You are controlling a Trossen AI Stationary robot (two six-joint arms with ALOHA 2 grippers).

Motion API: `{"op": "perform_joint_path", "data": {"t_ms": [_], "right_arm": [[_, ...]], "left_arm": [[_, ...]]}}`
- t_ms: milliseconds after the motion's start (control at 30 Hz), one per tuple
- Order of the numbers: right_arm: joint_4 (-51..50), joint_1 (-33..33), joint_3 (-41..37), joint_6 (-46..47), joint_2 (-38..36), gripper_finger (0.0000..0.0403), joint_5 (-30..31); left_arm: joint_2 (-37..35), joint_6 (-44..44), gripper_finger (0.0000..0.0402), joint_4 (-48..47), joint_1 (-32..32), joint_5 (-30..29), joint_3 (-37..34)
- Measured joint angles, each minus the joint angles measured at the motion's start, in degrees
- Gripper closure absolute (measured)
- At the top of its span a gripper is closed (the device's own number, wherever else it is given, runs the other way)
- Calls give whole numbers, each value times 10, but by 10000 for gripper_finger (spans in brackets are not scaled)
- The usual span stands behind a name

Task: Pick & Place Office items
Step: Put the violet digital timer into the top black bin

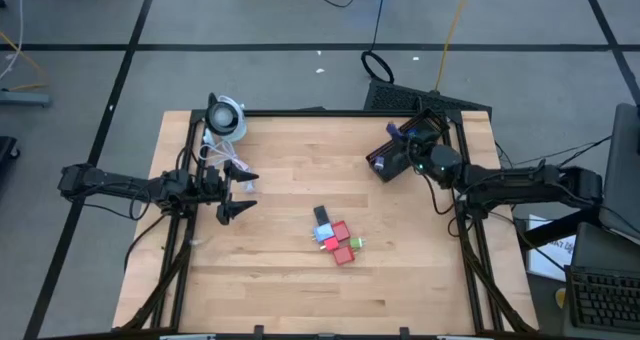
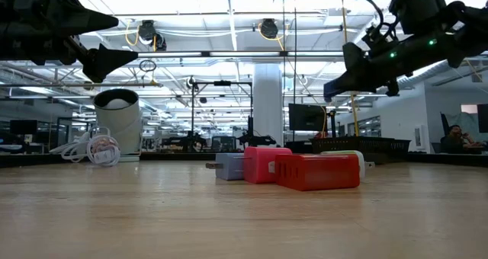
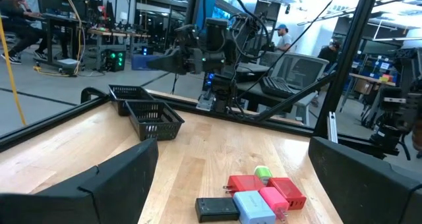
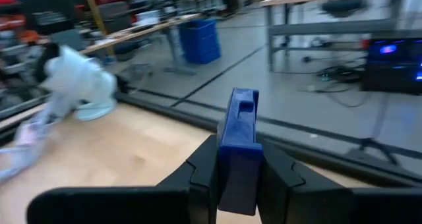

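Note:
Several small office blocks lie flat in a cluster (image 1: 337, 240) at mid-table: black (image 3: 217, 207), pale blue (image 3: 254, 207), pink (image 3: 273, 201), red (image 3: 245, 183) and green (image 3: 262, 173). My right gripper (image 4: 236, 168) hangs at the far right, above the black basket (image 1: 385, 162), shut on a blue block (image 4: 237, 128). My left gripper (image 1: 236, 195) waits at the table's left side, raised and level, its fingers wide open with nothing between them. My right gripper pinches the blue block's two broad faces at its lower part (image 4: 236, 159) between its two fingers. The fingers reach out level. The block stands on edge and juts out past the fingertips, lifted clear of the table and the basket.
A round white-and-black device (image 1: 226, 117) stands at the far left corner with a white coiled cable (image 1: 232, 165) beside it. Black frame rails (image 1: 468, 230) run along the table's sides. Bare wood lies between the cluster and the near edge.

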Motion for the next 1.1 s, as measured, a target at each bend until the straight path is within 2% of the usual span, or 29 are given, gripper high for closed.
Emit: {"op": "perform_joint_path", "data": {"t_ms": [200,367,633,767,900,1100], "right_arm": [[0,-3,0,-27,0,349,85],[0,-3,0,-40,0,349,125],[-7,-3,5,-114,0,349,196],[-91,-13,50,-120,0,348,193],[-251,-39,128,-105,1,348,186],[-439,-103,229,-76,7,348,104]], "left_arm": [[0,0,5,0,0,0,0],[0,0,4,0,0,0,0],[0,0,5,0,0,0,0],[0,0,5,0,0,0,0],[0,0,4,0,0,0,0],[0,0,4,0,0,0,0]]}}
